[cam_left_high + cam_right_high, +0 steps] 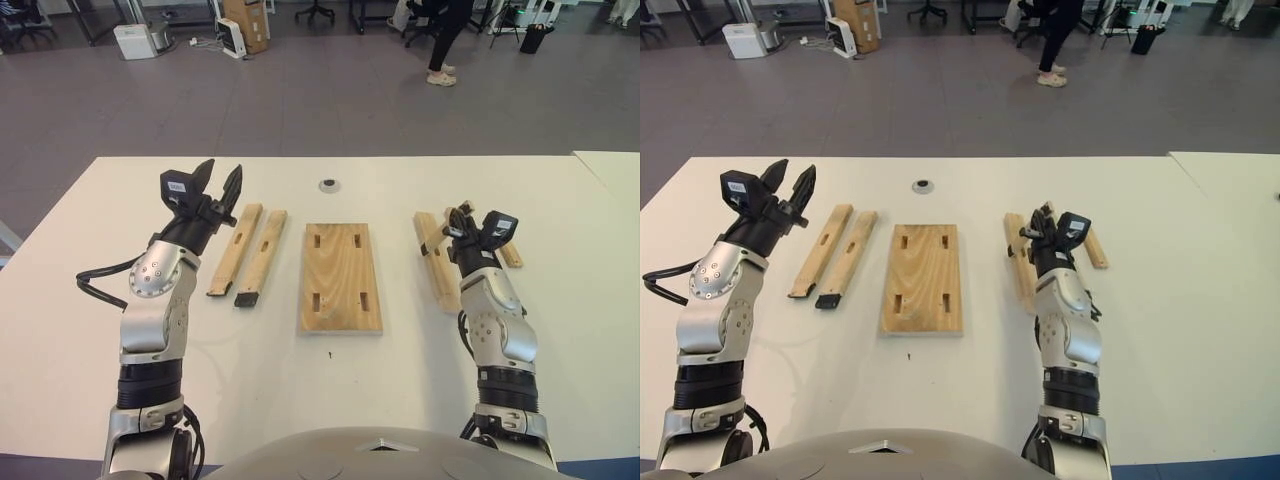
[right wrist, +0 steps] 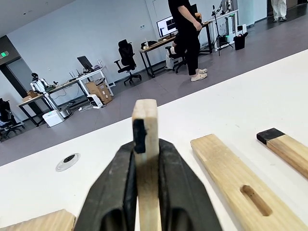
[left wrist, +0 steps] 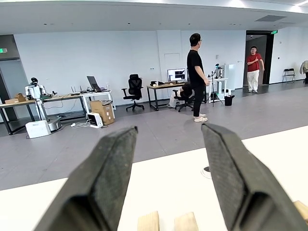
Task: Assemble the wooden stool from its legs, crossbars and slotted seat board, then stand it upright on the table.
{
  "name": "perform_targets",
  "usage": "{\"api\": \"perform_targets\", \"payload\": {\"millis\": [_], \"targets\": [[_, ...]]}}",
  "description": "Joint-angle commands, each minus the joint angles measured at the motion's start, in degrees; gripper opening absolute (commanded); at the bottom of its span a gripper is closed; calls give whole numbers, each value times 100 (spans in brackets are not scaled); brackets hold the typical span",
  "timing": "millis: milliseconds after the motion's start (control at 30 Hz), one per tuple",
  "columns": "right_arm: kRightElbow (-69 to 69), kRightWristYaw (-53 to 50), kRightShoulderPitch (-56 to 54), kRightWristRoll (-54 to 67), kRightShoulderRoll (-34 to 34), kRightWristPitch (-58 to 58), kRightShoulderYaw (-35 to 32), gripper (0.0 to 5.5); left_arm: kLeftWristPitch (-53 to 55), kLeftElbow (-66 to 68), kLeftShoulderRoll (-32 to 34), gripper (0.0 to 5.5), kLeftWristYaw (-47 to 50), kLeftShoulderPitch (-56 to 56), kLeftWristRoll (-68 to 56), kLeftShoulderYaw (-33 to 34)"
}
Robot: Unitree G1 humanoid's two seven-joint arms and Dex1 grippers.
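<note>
The slotted seat board (image 1: 341, 277) lies flat in the middle of the white table (image 1: 330, 380). Two wooden legs (image 1: 237, 248) (image 1: 262, 255) lie side by side to its left. My left gripper (image 1: 223, 168) hangs open above the table just left of them, with nothing between its fingers (image 3: 103, 183). Right of the board lie a long slotted leg (image 1: 433, 262) and a shorter piece (image 1: 511, 256). My right gripper (image 1: 462, 228) sits low between these two, shut on a thin wooden piece (image 2: 146, 120) with a black end.
A small round grommet (image 1: 329, 185) is set in the table behind the board. A second table (image 1: 615, 170) adjoins at the right. Bare tabletop lies in front of the board and at the far left. Beyond the table is open floor with desks and chairs.
</note>
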Motion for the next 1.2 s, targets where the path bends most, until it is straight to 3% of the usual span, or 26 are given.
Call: {"api": "perform_targets", "payload": {"millis": [33,867,1200], "targets": [[-56,108,-136,143,-20,-128,-96,40,81,-63,-14,245,46,29,120,-94],[736,178,-173,12,-409,-467,-409,40,-128,-90,-146,245,75,175,360,-222],[743,358,388,-250,-352,695,365,40,-123,-117,-217,245,95,267,426,-227]]}}
